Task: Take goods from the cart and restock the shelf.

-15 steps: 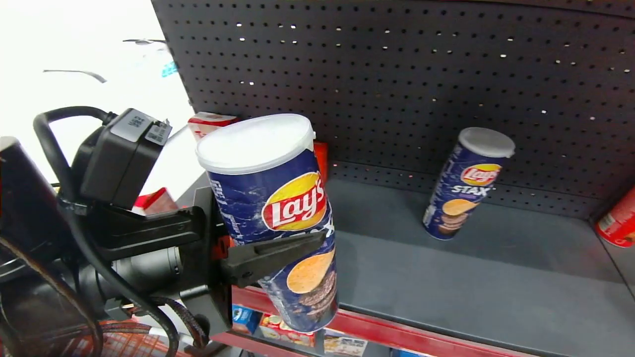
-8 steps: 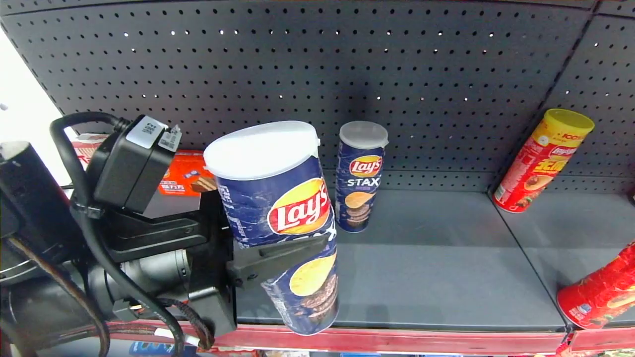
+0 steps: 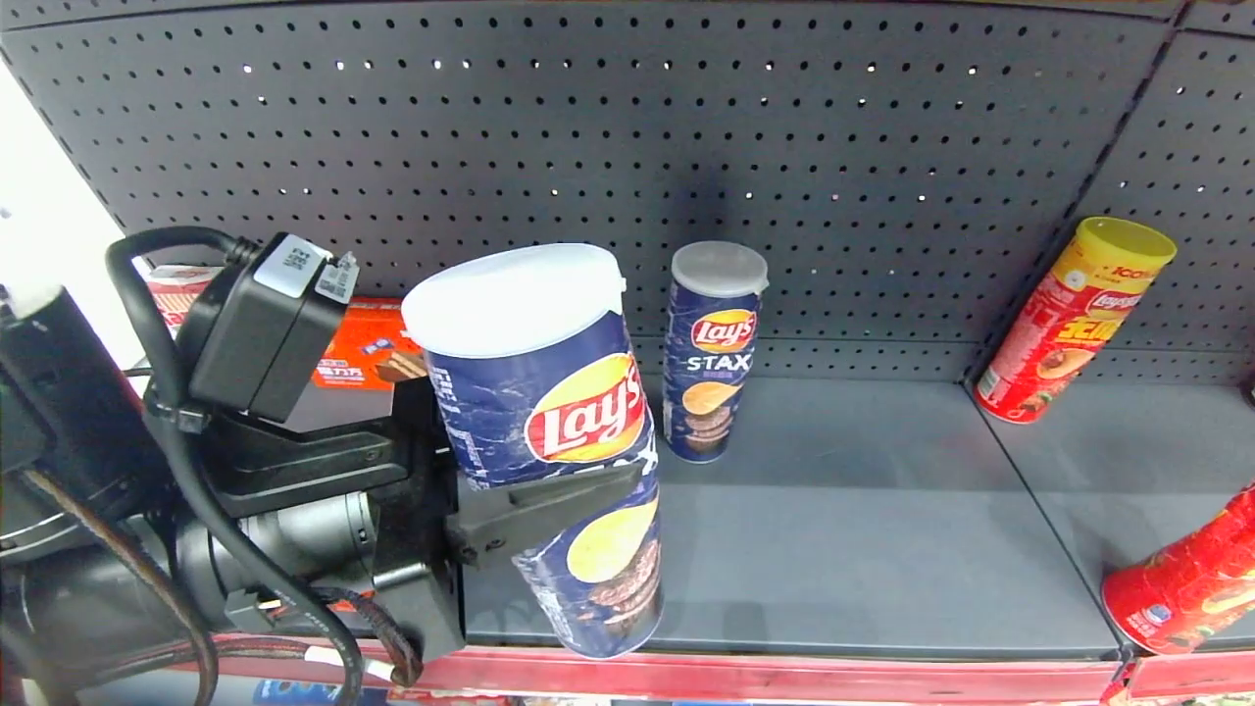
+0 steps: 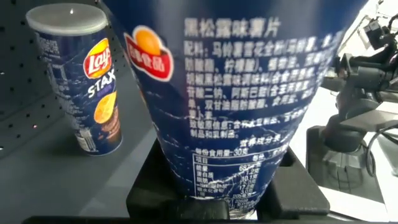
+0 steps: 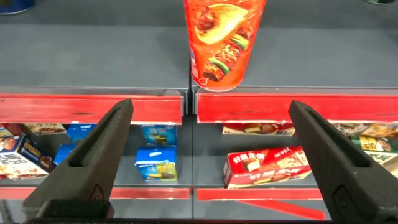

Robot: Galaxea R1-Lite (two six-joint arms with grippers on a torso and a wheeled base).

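- Swinging round over the last second, the head camera now faces the shelf [image 3: 863,549] squarely; the held can has barely shifted.
- Head view: the left fingers [image 3: 534,510] are clamped round the held can [image 3: 534,392], which hangs slightly tilted over the shelf's front edge, left part, not yet set down. One standing blue can [image 3: 714,353] is already near the back edge, so restocking looks under way. A yellow-topped can [image 3: 1074,319] stands near the pegboard [image 3: 686,127]; a red can [image 3: 1186,583] sits at the right front edge.
- Left wrist view: the held can looms close, the standing blue can beyond.
- Right wrist view: the right fingers [image 5: 93,162] are spread wide, empty, facing the red can above lower-shelf boxes [image 5: 261,165].
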